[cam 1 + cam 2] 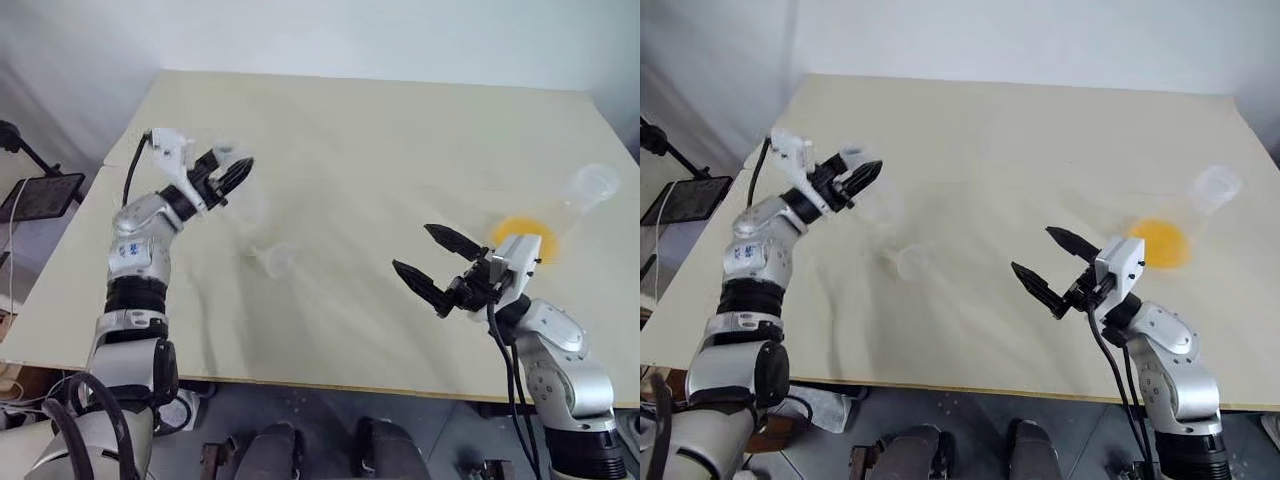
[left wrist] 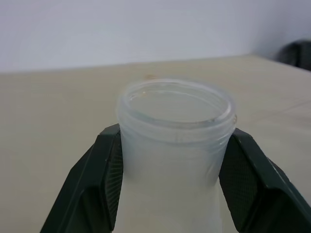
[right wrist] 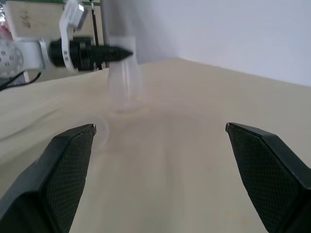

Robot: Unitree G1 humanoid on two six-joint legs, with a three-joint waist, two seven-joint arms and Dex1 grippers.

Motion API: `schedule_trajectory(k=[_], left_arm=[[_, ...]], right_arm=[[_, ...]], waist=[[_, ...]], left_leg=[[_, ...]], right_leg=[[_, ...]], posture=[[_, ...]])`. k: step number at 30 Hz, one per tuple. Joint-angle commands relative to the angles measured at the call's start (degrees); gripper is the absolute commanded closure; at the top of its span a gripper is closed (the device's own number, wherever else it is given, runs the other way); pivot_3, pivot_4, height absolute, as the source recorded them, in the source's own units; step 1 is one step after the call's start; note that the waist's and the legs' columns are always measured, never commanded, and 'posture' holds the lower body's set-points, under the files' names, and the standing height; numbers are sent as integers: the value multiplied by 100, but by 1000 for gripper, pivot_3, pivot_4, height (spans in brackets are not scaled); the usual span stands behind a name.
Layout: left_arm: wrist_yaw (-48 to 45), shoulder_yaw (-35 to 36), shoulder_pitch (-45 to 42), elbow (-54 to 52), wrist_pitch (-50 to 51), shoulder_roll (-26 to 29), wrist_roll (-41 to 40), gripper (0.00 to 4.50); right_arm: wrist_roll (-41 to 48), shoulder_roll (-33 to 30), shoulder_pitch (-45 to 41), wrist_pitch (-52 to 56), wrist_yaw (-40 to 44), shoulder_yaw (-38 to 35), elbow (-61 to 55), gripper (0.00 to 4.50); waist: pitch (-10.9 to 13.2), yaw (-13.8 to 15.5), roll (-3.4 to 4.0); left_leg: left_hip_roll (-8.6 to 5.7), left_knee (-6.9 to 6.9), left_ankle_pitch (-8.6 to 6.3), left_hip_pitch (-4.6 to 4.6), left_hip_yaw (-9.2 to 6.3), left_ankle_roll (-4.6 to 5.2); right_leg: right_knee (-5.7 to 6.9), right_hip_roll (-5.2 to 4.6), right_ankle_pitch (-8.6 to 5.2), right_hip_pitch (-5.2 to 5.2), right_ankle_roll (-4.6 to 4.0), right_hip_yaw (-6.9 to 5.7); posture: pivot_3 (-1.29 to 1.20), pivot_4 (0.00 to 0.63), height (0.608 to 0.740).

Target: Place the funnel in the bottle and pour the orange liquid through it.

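Right gripper [image 1: 428, 258] is sitting nearest the table's front edge, fingers spread wide, nothing between them, hanging over bare table [image 1: 380, 130] and pointing toward the left side.

A bit further in, centre-left, a small clear piece is lying on the tabletop, likely the funnel [image 1: 277, 259]. It's faint and hard to make out. No gripper is touching it.

Right side, just past the right gripper: the orange liquid [image 1: 522, 239] is pooling in the base of the wide-mouthed flask [image 1: 592, 186], which is standing upright on the table with its mouth facing up. Well apart from both grippers' fingers.

Further back on the left, left gripper [image 1: 233, 176] is pinching the bottle [image 2: 176, 145] at the neck, one black finger [image 2: 95, 184] pressing on each side just below the threaded rim. Mouth is facing up, bottle roughly upright. Cannot tell whether its base is touching the table or is off it.
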Motion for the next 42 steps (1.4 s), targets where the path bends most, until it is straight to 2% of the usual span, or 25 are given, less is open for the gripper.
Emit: schedule_trajectory(k=[1,5,8,13,18,26,28,33,42], left_arm=[[-526,-529,-324,-708,18,-206,38,2115],[-992,-932,-456,-663,193,-854,-99,2115],[-1136,-1196,-645,-80,-228,-1236,204,2115],[-1047,-1371,-847,706,-681,-1816,474,2115],[-1098,-1513,-810,990,-1044,-1996,737,2115],[-1154,-1490,-851,1309,-1226,-2046,857,2115],[-1198,-1482,-846,1360,-1202,-2059,846,1400],[-1476,-1413,-790,1285,-912,-2036,690,12],[-1944,-981,-512,752,-796,-1483,312,12]], right_arm=[[82,-55,123,-216,-289,-517,-529,0],[108,-62,883,-125,-521,-876,-1160,0],[40,-67,1506,-143,-636,-1152,-1493,0],[7,289,2473,-274,-1116,-1547,-2108,0],[-61,454,2776,-280,-1350,-1454,-2470,0],[-89,459,2805,-220,-1456,-1215,-2622,0],[-85,404,2719,-197,-1456,-1172,-2576,0],[-62,305,2571,-133,-1438,-1115,-2499,0],[236,-91,2212,35,-1066,-1116,-2203,0]], waist=[[0,-7,1],[-5,2,8],[-4,-8,6],[-4,-32,6],[-4,-21,7],[-4,-9,7],[-4,-3,7],[-4,-7,7],[-4,-29,7]], left_leg=[[-6,-1,0,1,2,1],[-16,-10,2,12,1,6],[-12,-9,4,8,9,11],[-4,-12,10,14,30,15],[-6,-14,10,13,37,17],[-7,-14,11,11,35,19],[-8,-13,12,10,33,20],[-10,-13,13,8,32,23],[-8,-13,13,9,29,23]], right_leg=[[0,-5,1,0,2,2],[-7,-11,4,16,8,1],[-13,-5,3,13,10,1],[-21,-1,3,11,10,12],[-30,-2,3,11,10,20],[-32,-4,3,11,10,20],[-33,-5,3,11,11,19],[-38,-5,5,12,14,19],[-35,-4,5,11,13,18]], posture=[[0,150,740],[0,150,740],[0,150,740],[0,150,740],[0,150,740],[0,150,740],[0,150,740],[0,150,740],[0,150,740]])
